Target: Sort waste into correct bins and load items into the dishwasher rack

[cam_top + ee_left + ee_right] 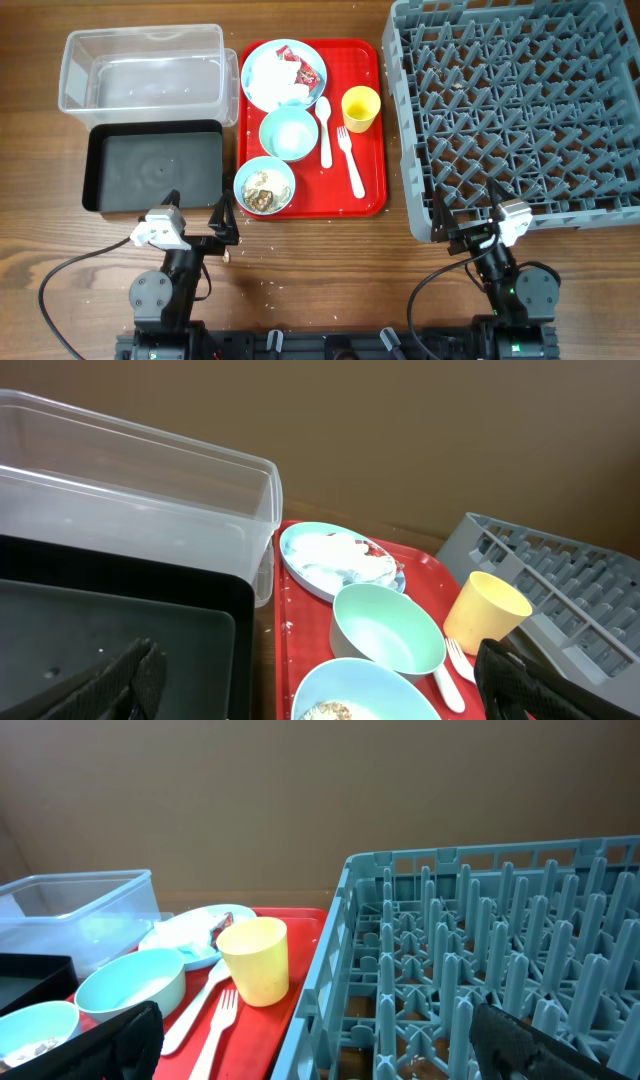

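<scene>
On the red serving tray (370, 190), a pale-blue plate (270, 80) holds a crumpled white napkin (290, 93) and a red-and-white wrapper (303, 72). Below it are an empty mint bowl (288, 133) and a bowl with beige scraps (265, 187). A yellow cup (361, 108), white spoon (324, 130) and fork (350, 160) lie to the right. The clear tub (140, 68) and black tray (155, 168) are at the left, and the grey rack (520, 110) at the right. My left gripper (197, 210) is open and empty near the black tray. My right gripper (468, 208) is open and empty at the rack's front edge.
Small crumbs lie on the wooden table (330, 260) in front of the red tray. The left wrist view shows the scraps bowl (365, 695) and cup (485, 612). The right wrist view shows the cup (254, 960), fork (215, 1020) and rack (480, 960).
</scene>
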